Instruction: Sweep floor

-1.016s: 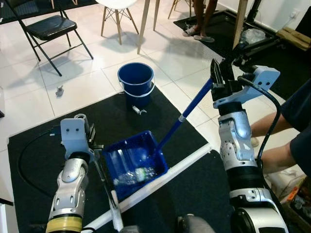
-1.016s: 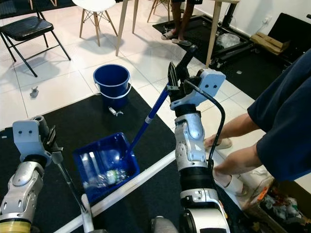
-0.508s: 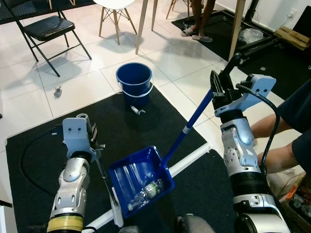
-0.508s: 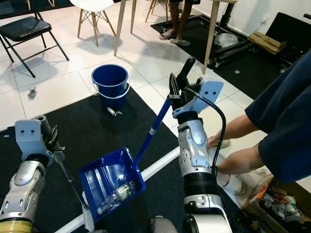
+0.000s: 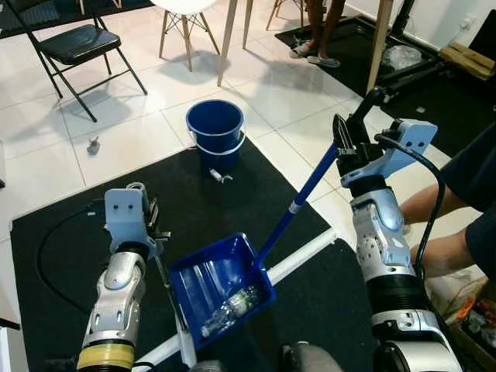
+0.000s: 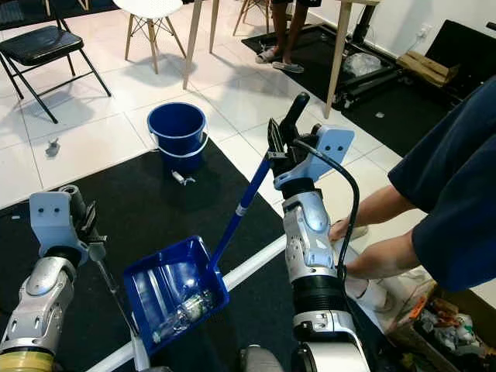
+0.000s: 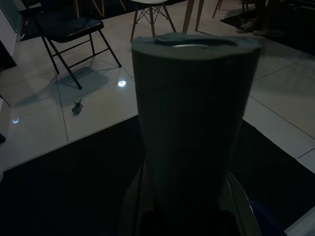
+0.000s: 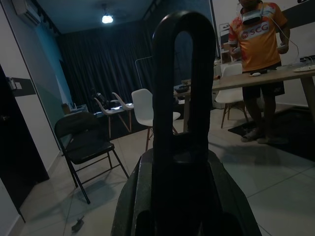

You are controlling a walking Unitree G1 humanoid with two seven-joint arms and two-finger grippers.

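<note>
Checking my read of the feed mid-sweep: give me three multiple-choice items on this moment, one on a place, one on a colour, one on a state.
1. Where is the plastic bottle?
A. in the bucket
B. in the dustpan
C. on the white tiles

2. What colour is the bucket?
A. blue
B. red
C. white

3. What does the right gripper hold?
A. nothing
B. a chair leg
C. the dustpan handle

Answers:
1 B, the bottle lies inside the blue dustpan.
2 A, it is dark blue like the dustpan.
3 C, its fingers clamp the top of the dustpan handle.
</note>
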